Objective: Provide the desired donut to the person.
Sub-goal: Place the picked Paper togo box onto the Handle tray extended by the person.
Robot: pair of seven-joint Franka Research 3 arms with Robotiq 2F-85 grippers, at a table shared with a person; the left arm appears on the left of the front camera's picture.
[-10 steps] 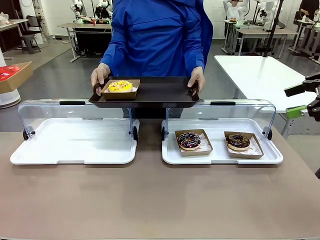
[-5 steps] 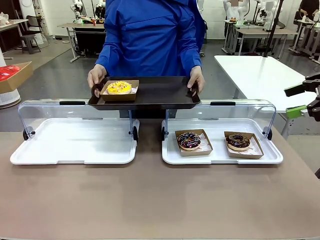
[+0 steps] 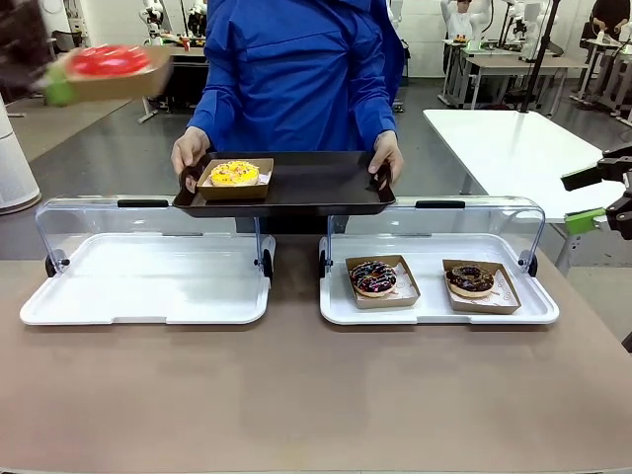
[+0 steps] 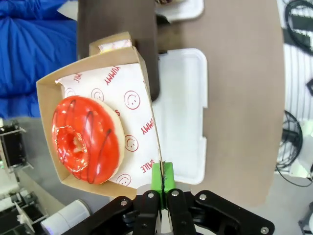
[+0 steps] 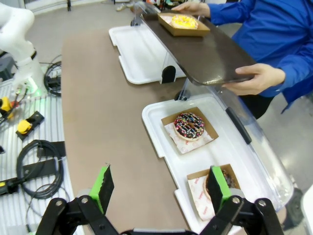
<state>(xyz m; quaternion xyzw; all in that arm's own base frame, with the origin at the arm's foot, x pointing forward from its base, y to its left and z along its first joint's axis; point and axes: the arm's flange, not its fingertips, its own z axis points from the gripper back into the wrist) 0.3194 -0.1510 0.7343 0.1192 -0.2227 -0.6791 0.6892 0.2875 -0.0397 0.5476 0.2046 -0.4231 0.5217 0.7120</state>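
Now left tool pinching cardboard tray rim; red-glazed donut, dark drizzle.

Two donuts in right case — one on tray

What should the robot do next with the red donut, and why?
Probably carry the red donut over to the bare part of the dark tray: the left fingers pinch its box, held high, and the person holds the tray out.
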